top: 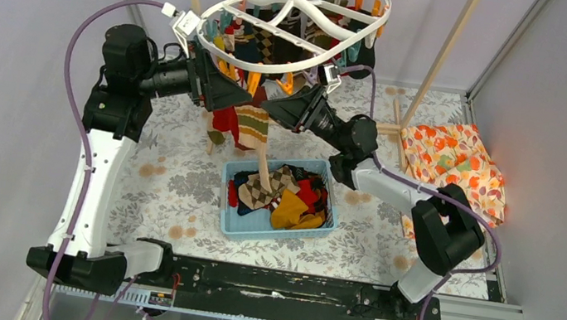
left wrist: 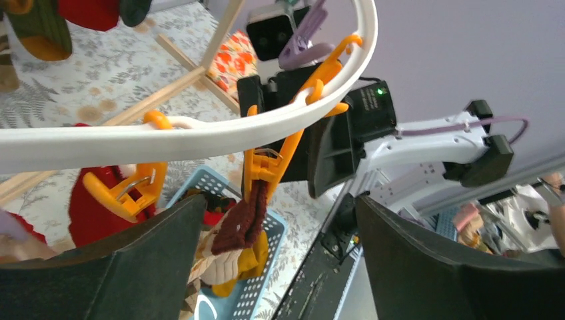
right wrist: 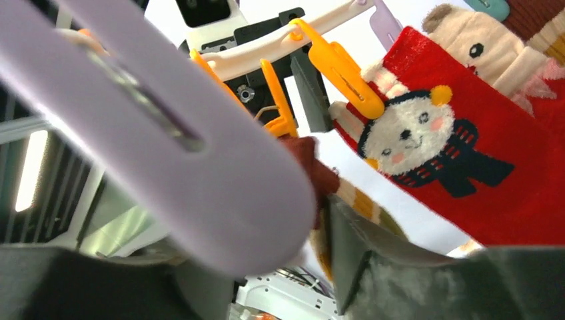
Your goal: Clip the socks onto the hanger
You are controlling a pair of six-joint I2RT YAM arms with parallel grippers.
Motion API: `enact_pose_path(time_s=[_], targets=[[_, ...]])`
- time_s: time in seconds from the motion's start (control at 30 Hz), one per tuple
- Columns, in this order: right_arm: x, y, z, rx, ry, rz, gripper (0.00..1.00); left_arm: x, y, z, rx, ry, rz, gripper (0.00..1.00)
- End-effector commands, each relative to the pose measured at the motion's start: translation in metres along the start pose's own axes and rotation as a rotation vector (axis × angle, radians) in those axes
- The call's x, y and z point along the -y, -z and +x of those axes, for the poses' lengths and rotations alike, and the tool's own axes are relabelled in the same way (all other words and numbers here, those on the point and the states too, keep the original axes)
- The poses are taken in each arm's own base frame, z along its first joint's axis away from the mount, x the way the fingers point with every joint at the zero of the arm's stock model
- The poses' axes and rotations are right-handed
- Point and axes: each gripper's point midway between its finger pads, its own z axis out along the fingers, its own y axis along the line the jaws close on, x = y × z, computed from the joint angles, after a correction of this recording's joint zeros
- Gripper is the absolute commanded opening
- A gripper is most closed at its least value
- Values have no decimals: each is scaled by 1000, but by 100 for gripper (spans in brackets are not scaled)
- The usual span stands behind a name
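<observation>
On the bench point(top: 176, 187), a blue basket point(top: 270, 232) of loose socks point(top: 284, 193) is seen; above it, the left end effector point(left wrist: 280, 220) is spread wide and empty, with a brown-cuffed sock point(left wrist: 245, 223) hung before it from an orange clip point(left wrist: 263, 170); the right end effector point(top: 277, 109) is partly parted beside a lilac clip point(right wrist: 166, 140), contact not discernible; both are raised under the white hanger point(left wrist: 166, 140). Release is judged the step in hand; next, a clear withdrawal and another sock from the basket are called for.
</observation>
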Motion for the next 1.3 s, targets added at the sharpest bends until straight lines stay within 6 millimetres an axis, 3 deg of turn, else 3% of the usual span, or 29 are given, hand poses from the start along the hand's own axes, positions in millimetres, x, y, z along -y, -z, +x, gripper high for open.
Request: enact_pose_path(time_s=[0.0,0.1,0.23,0.43,0.57,0.73,0.87,1.07,1.27], targets=[[-20,2,-5,33,123,32,67,-3,15,-5,2,-83,-98,97],[2,18,-2,36,169,182,99,-13,21,1,-33,-86,-135,99],[38,62,2,33,271,459,100,-34,36,7,-64,-102,-216,99],[52,154,0,78,433,843,100,-75,66,19,-106,-111,-345,99],[47,230,-25,178,582,1136,100,-131,99,33,-116,-95,-483,99],[37,323,-67,308,753,1575,100,-230,122,85,-128,-8,-698,99],[21,395,-91,525,954,1871,100,-280,123,122,-48,-11,-786,99],[16,442,-97,720,1222,1871,100,-318,105,153,56,-162,-869,99],[53,491,-96,817,1121,1949,100,-336,89,169,147,-272,-874,99]])
